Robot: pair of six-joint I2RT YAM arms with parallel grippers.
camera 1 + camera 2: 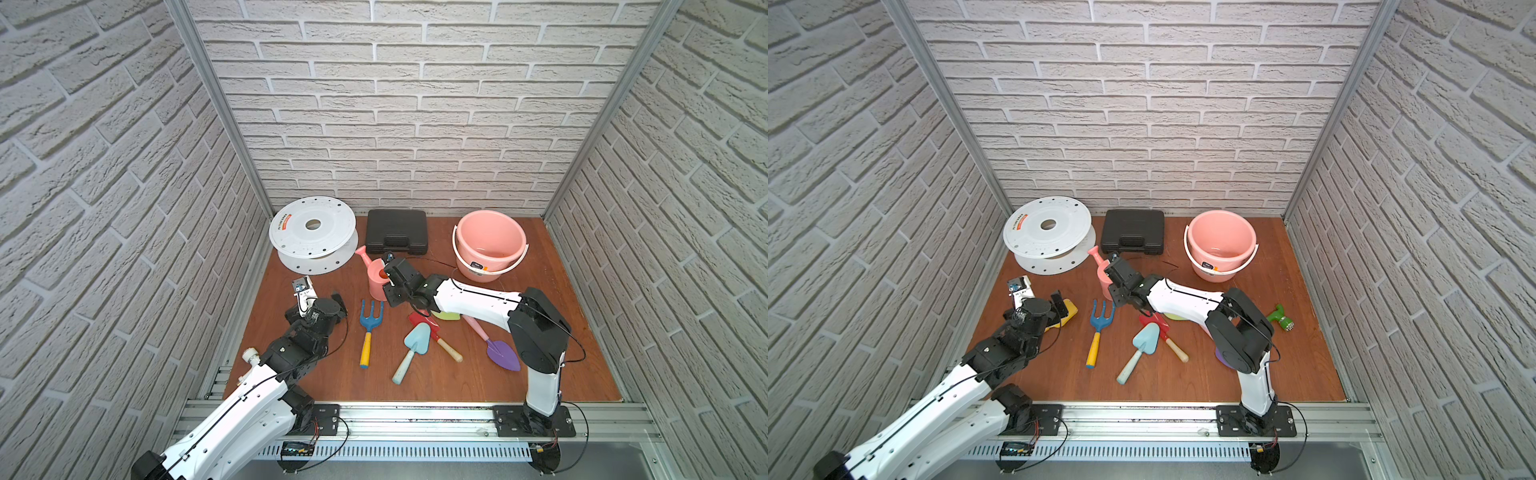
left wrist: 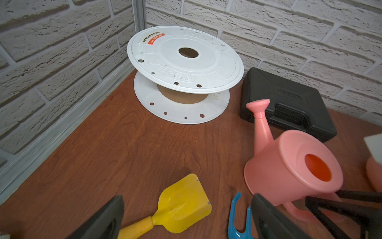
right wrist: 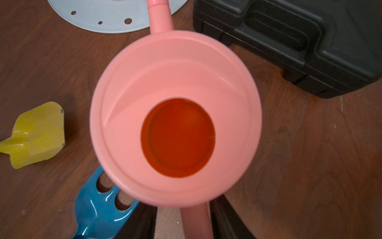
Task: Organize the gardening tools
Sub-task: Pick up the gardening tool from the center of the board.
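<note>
Right wrist view: watering can [image 3: 175, 115], spout pointing away, handle toward right gripper [image 3: 185, 220], between its jaws. Gap on one side; firm grip cannot be told.

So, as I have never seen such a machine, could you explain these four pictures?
It is a two-armed robot at a wooden table. Both top views look down on the whole scene; each remaining picture comes from a camera on one arm's wrist. Toy garden tools lie there: a blue fork, a yellow scoop and a light-blue trowel, beside a pink bucket, a black case and a white spool. The left gripper hangs open above the scoop. The right gripper straddles the pink watering can by its handle, not visibly clamped.
</note>
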